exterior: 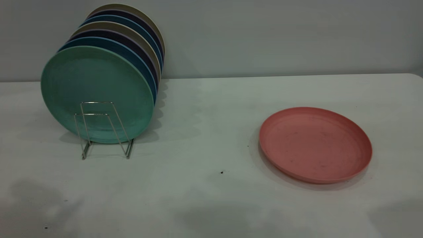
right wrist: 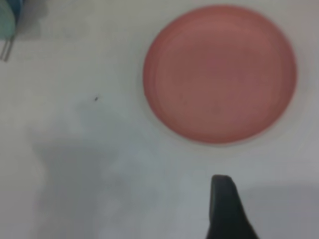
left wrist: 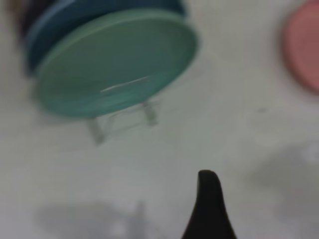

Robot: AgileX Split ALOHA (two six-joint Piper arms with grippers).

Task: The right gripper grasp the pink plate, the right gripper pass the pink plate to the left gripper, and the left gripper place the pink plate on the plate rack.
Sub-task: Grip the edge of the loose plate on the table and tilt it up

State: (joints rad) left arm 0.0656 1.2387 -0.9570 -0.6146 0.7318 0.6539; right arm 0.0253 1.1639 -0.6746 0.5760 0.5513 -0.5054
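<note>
The pink plate lies flat on the white table at the right; it also shows in the right wrist view and at the edge of the left wrist view. The silver wire plate rack stands at the left, its front loops bare in front of a teal-green plate. Neither gripper shows in the exterior view. The left gripper hovers above the table in front of the rack. The right gripper hovers above the table beside the pink plate, apart from it. Both hold nothing that I can see.
Several upright plates, blue, dark and beige, fill the rack behind the teal-green one. The white table ends at a grey wall behind. Small dark specks lie between rack and pink plate.
</note>
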